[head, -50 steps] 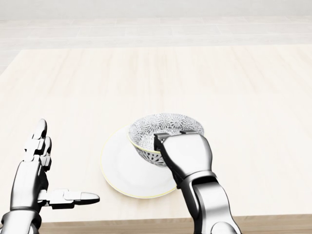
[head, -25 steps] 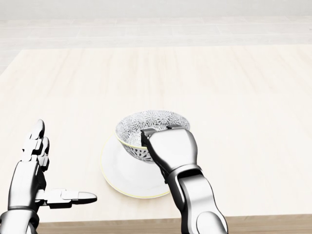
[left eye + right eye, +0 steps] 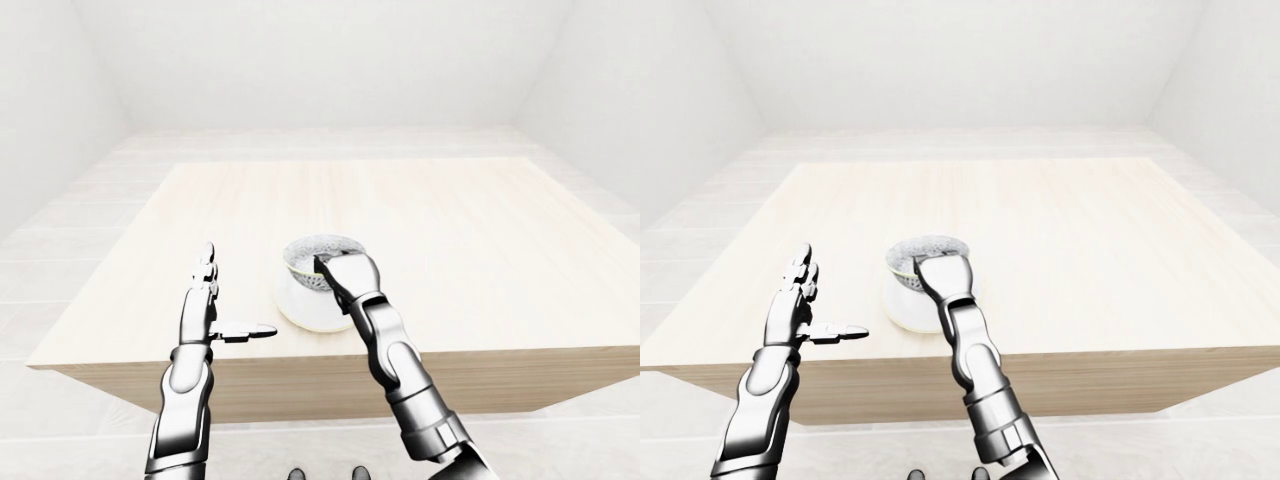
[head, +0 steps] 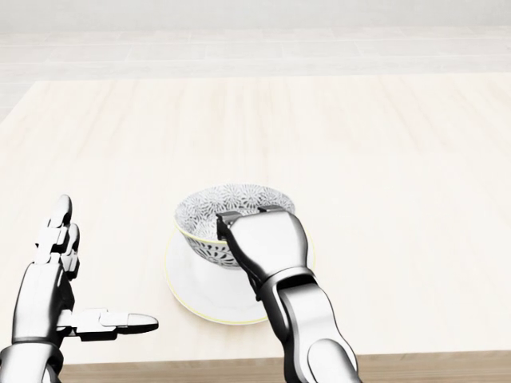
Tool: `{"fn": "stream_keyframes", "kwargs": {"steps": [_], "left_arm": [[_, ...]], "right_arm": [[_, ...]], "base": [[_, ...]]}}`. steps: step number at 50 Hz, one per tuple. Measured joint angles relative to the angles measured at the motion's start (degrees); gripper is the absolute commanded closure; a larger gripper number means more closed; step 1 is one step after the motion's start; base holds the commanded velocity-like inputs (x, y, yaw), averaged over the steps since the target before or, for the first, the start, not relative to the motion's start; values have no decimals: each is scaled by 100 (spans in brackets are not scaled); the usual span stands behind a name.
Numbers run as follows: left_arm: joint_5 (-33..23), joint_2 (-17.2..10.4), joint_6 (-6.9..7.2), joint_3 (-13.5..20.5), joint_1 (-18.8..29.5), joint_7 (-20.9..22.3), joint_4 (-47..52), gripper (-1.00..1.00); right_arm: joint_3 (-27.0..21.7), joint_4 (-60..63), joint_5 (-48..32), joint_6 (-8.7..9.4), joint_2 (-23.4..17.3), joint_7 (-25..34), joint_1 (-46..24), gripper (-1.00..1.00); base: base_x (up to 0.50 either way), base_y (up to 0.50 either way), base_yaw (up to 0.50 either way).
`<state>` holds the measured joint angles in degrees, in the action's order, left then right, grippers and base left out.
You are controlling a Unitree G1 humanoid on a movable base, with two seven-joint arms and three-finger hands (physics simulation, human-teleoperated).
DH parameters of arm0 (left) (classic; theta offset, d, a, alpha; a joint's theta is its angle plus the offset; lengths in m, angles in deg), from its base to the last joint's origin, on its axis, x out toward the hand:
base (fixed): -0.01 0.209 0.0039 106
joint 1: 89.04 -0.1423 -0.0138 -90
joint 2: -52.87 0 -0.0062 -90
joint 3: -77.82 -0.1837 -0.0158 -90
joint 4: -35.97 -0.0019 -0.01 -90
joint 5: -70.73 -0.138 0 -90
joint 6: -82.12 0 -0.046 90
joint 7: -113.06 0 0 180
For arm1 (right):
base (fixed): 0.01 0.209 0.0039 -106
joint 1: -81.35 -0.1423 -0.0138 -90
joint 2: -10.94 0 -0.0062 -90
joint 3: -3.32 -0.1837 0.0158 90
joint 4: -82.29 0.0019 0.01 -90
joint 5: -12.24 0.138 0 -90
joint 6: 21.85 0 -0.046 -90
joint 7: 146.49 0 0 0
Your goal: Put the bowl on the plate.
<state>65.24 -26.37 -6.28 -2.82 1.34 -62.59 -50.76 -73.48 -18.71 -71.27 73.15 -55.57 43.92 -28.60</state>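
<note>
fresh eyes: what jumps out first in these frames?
The patterned bowl at the lower centre of the head view, with the right robot hand gripping its rim from below in the picture, over the white plate. Next, the left robot hand at lower left, open and apart from both, fingers up and thumb pointing right. Everything sits on a pale wooden table.
</note>
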Motion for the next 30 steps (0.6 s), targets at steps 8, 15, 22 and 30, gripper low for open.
{"fn": "stream_keyframes", "kwargs": {"steps": [8, 15, 22, 30], "left_arm": [[-4, -6, 4, 9, 11, 2, 1, -100], [3, -6, 14, 12, 13, 10, 20, -100], [0, -2, 14, 6, 18, 9, 15, -100], [5, -1, 54, 7, 30, 5, 46, -100]], "right_arm": [[-17, -264, 105, 0, 11, -145, -93, 65], [-46, -478, 216, 0, 1, -273, -163, 62], [-75, -640, 326, 0, -27, -380, -211, 62], [-107, -800, 438, 0, -70, -497, -235, 64]], "base": [[0, 0, 0], [0, 0, 0], [0, 0, 0], [0, 0, 0]]}}
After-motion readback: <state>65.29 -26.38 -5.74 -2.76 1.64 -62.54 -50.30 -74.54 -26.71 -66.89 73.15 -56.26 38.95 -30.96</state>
